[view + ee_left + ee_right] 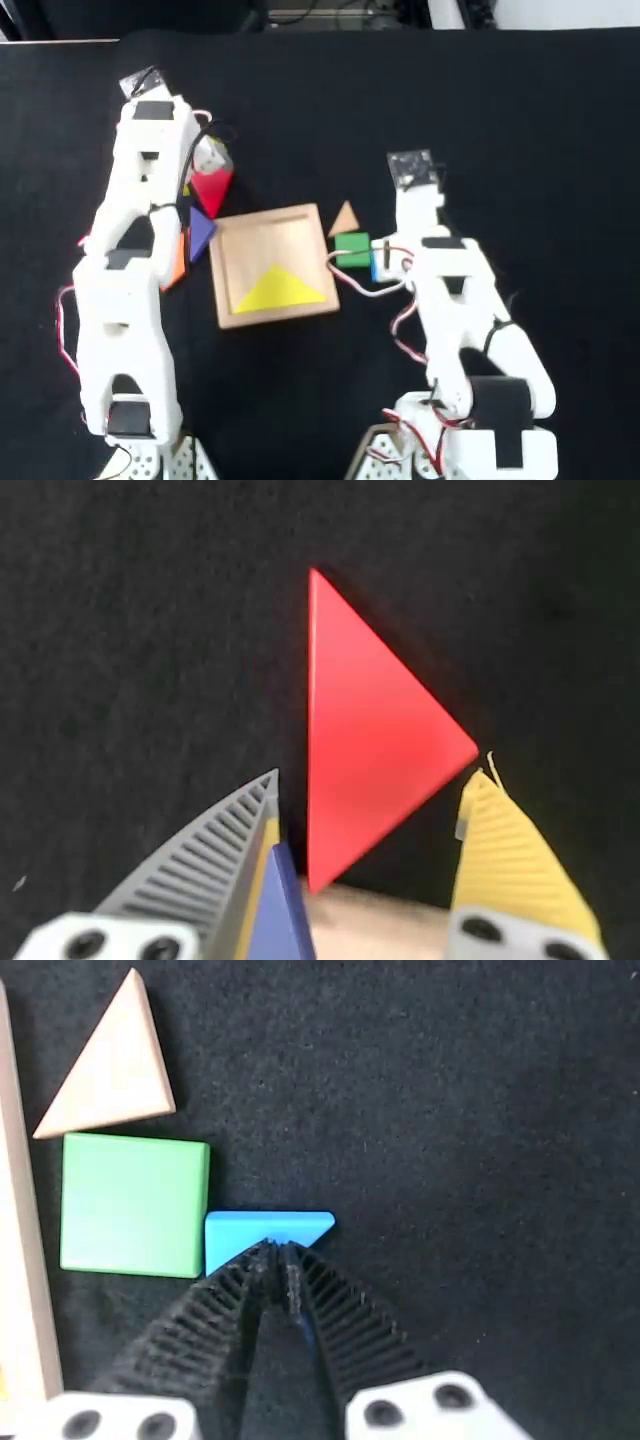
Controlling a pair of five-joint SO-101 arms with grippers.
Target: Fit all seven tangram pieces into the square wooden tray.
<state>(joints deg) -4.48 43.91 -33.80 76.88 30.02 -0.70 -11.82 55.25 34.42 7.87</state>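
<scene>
R claw (280,1252) pressed together at blue piece (238,1232), L claw (375,780) spread over red triangle (365,740), yellow triangle (278,288) in tray (255,238)

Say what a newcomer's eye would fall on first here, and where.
The square wooden tray mid-table holds just a yellow triangle. A bright red triangle lies between the fingers of the open left gripper, and the shut right gripper sits over a blue piece beside a green square.

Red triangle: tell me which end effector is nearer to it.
Left. The left end effector is open right at the red triangle, a finger on each side; the right end effector is shut over the blue piece, across the tray.
</scene>
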